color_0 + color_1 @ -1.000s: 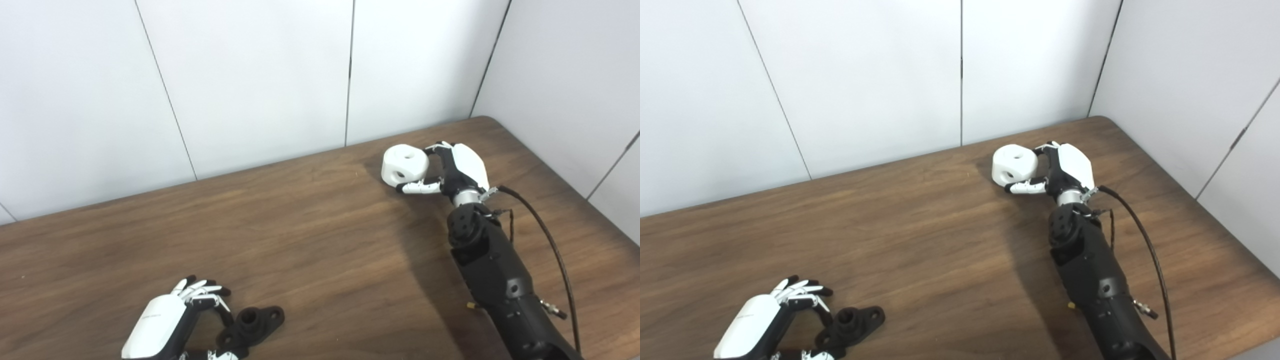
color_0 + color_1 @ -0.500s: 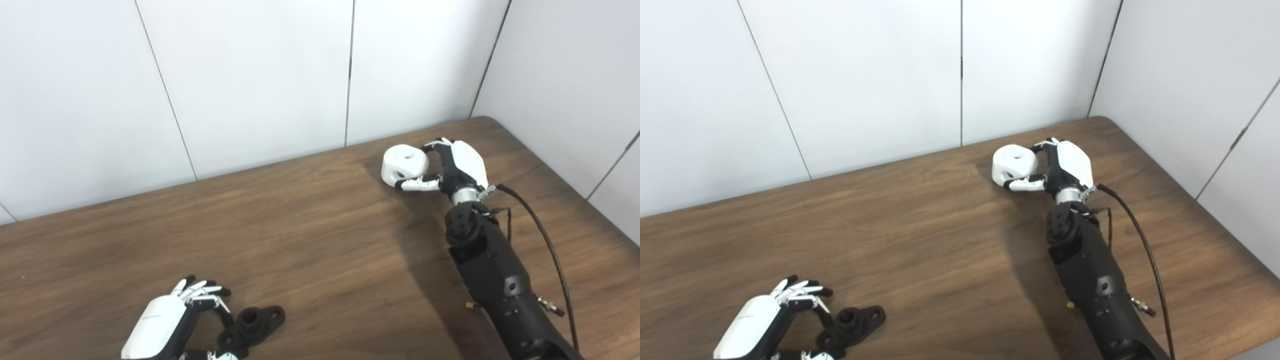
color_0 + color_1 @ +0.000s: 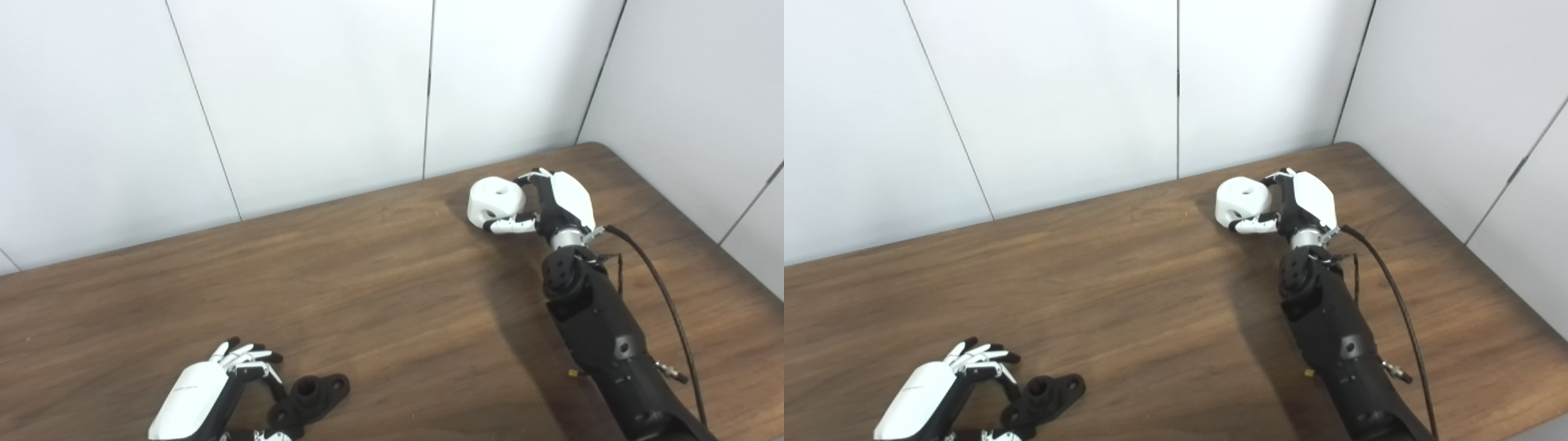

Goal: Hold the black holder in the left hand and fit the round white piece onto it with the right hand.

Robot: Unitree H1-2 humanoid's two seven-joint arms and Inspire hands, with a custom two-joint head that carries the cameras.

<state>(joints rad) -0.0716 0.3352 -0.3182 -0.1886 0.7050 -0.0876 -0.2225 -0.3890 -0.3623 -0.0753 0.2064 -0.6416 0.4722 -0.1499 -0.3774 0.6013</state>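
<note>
A dark wooden table fills the lower part of the frame, with white wall panels behind it and along the right.

In the upper right of the frame, the right hand is curled around the round white piece, which sits near the table's far edge. Fingers reach over the top of the piece on its right side and the thumb lies along its lower edge, so the hand is closed on it. Whether the piece is lifted or still on the wood cannot be told. The black forearm runs down to the lower right corner, with a dark cable looping beside it.

At the lower left, the left hand rests low on the table, its fingers bent but spread. The black holder lies flat just to its right, its raised ring facing up. The thumb seems to touch the holder's near end at the bottom edge, but no firm grasp shows.
</note>
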